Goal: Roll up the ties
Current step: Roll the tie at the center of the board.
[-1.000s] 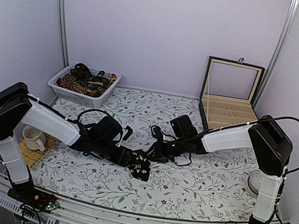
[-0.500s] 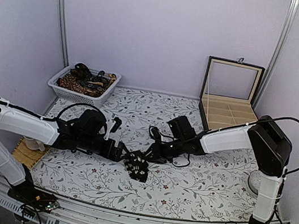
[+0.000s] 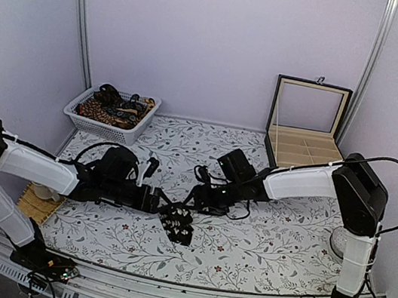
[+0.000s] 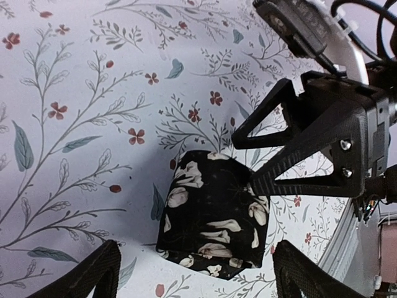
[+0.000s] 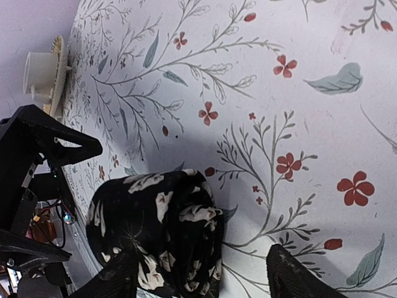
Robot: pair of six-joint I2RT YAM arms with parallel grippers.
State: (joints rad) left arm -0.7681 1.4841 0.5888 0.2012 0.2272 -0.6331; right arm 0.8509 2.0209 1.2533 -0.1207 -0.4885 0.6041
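**Item 1, nearest: rolled tie**. Black with pale flower print, wound into a compact bundle and lying on the floral tablecloth towards the table's near edge. It sits on its own weight, and the roll looks finished.

**Item 2: left gripper**. Fingers spread wide, one either side of the roll and touching neither – a stance that suits letting the bundle sit undisturbed.

**Item 3: right gripper**. Reaches in from the opposite side, jaws parted. One finger is clear of the roll, while the other sits right at its edge – contact there cannot be told.

**Item 4, far left: basket**. Holds a heap of loose ties, probably those not yet rolled.

**Item 5, far right: compartmented box**. Lid raised, likely the destination for finished rolls.
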